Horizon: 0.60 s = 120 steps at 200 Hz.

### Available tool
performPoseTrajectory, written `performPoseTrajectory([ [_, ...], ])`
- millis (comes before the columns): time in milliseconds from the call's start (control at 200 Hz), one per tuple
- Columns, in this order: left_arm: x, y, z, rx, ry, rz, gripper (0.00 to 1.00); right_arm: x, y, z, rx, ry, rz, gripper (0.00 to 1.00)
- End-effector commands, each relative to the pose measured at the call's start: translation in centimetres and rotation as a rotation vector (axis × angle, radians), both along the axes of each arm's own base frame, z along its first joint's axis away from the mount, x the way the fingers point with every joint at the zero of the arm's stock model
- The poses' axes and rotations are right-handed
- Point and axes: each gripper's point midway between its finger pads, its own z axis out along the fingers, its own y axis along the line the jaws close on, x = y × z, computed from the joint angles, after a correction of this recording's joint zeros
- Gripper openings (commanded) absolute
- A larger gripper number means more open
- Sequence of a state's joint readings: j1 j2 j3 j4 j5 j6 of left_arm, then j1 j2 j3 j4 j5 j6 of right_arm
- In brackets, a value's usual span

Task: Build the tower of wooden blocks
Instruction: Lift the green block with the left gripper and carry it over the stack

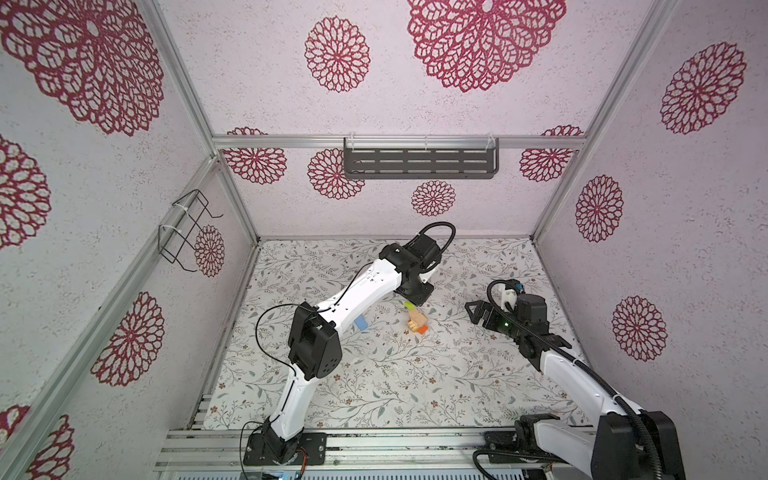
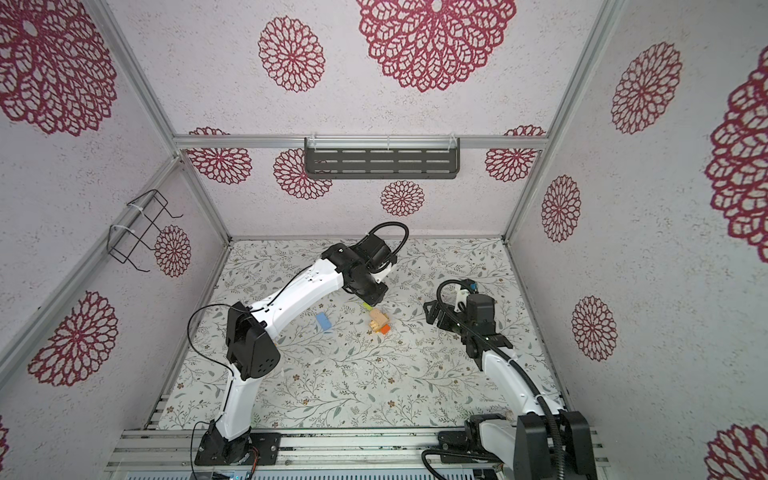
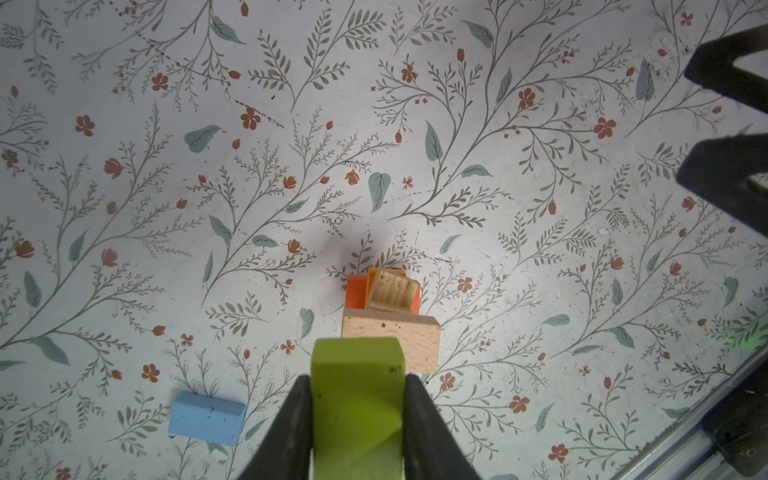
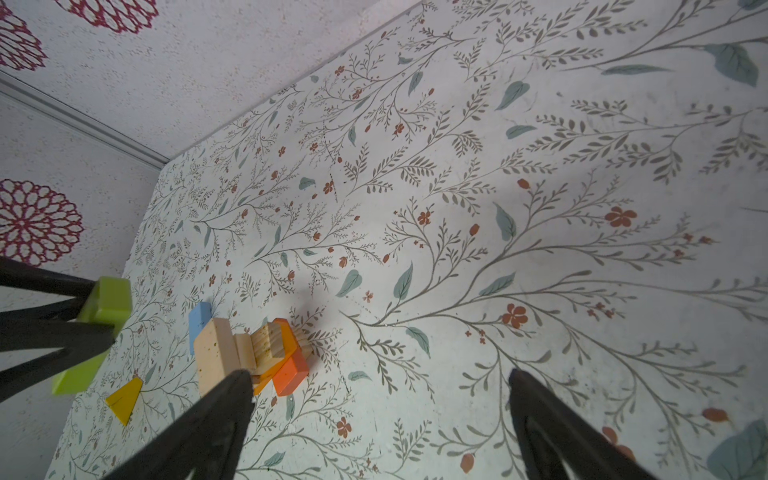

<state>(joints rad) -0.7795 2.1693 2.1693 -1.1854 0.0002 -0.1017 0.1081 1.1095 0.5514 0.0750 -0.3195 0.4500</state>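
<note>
The left gripper point(image 3: 357, 380) pinches the green block point(image 3: 357, 419) between its fingers, aloft just beside the wood block tower point(image 3: 390, 332), which sits on the floral table point(image 1: 374, 395) near a loose blue block point(image 3: 206, 419). The right gripper point(image 4: 378, 374) hangs spread wide and empty, off to the side. Best bet now: centre over the tan top piece (it looks skewed), level the block, lower slowly, release only once it rests flat.
</note>
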Motion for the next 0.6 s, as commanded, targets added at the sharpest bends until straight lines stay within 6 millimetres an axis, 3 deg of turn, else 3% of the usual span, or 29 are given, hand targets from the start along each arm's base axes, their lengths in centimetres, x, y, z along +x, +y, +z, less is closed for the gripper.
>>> performPoseTrajectory([
  [0,-0.9,-1.3,0.2,0.001,0.003,-0.08,0.3,0.5,0.1,1.5,0.029,-0.05,-0.001,0.99],
  [595,-1.9,-2.5,-2.4,-0.001,0.04,-0.029,0.3,0.4,0.1,0.6,0.036,-0.035,-0.004,0.99],
])
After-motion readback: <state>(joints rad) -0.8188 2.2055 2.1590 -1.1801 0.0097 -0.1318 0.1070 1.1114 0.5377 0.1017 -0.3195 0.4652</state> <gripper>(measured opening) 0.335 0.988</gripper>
